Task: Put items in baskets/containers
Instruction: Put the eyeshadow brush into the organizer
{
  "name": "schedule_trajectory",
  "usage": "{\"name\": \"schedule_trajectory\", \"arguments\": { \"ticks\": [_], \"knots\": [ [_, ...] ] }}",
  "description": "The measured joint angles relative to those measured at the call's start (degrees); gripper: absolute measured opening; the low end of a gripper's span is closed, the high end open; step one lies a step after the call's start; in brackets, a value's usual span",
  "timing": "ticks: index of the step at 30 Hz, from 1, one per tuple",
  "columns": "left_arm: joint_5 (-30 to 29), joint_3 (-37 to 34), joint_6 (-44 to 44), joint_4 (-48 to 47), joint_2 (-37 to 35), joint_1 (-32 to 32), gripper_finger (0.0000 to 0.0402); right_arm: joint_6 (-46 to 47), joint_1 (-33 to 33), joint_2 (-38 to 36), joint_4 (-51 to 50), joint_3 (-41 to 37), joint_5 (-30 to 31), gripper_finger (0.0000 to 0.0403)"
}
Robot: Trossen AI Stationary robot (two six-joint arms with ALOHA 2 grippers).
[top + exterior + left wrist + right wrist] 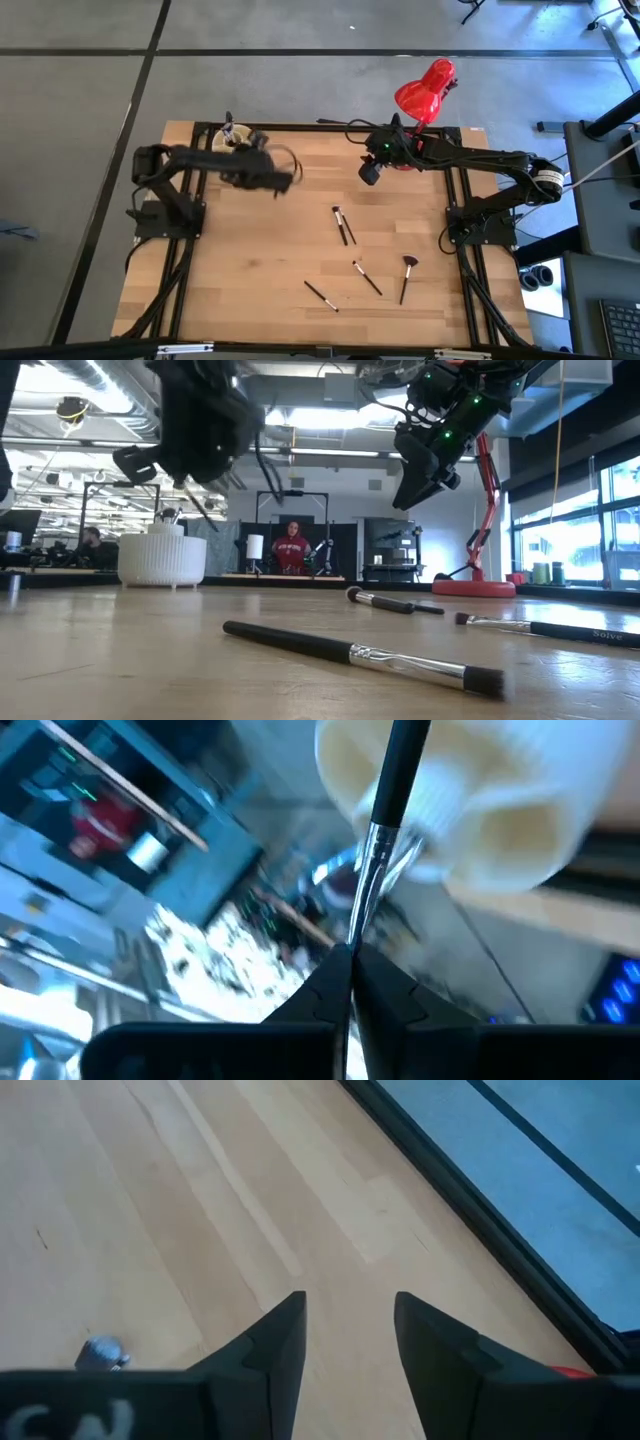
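Left gripper: fingers pinched on a brush, raised near the cup at the table's far left corner.
Right gripper: fingers apart, empty, raised near the lamp.
Risk: thin handle may swivel or snag a divider.
Loose brushes: mid-table.
Obscured: cup contents, left arm blurred.

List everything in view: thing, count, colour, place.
Loose makeup brushes: about five, dark handles, on the table's middle and near-right part.
Held brush: one, black handle, pinched in the left gripper.
Cup: one, cream-white, far-left corner, brushes already inside.
Desk lamp: one, red, far-right edge.
Table: one, pale wood.
People: two, one in a red top, one in dark clothes, in the room behind.
Left gripper: dark, raised beside the cup.
Right gripper: dark, fingers apart, empty, by the lamp.
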Motion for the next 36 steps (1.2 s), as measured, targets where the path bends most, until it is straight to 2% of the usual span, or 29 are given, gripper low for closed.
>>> {"name": "schedule_trajectory", "arguments": {
  "ticks": [3,7,10,16,20,31,36],
  "knots": [
    [-4.8,0.0,4.6,0.0,0.0,6.7,0.0004,-0.2,0.0,0.0,0.0,0.0,0.0,0.0154],
    [-11.9,0.5,7.5,-0.1,-0.3,12.5,0.0007,-0.4,0.0,0.0,0.0,0.0,0.0,0.0154],
    [-13.0,2.2,8.5,0.0,-0.3,14.8,0.0007,-0.5,0.0,0.0,0.0,0.0,0.0,0.0154],
    [-13.1,3.8,12.4,0.0,-0.3,17.6,0.0004,-0.4,0.0,0.2,0.0,0.0,0.0,0.0154],
    [-10.4,3.8,15.7,0.0,-0.3,19.3,0.0010,-0.4,0.0,1.4,-0.1,0.0,0.0,0.0154],
    [-9.8,3.8,17.1,0.0,-0.3,24.2,0.0005,-0.5,0.0,4.0,-0.2,0.0,0.0,0.0154],
    [-4.5,3.8,24.9,0.0,-0.4,25.9,0.0005,-0.4,0.0,4.0,-0.2,0.0,0.0,0.0154]
  ]
}}
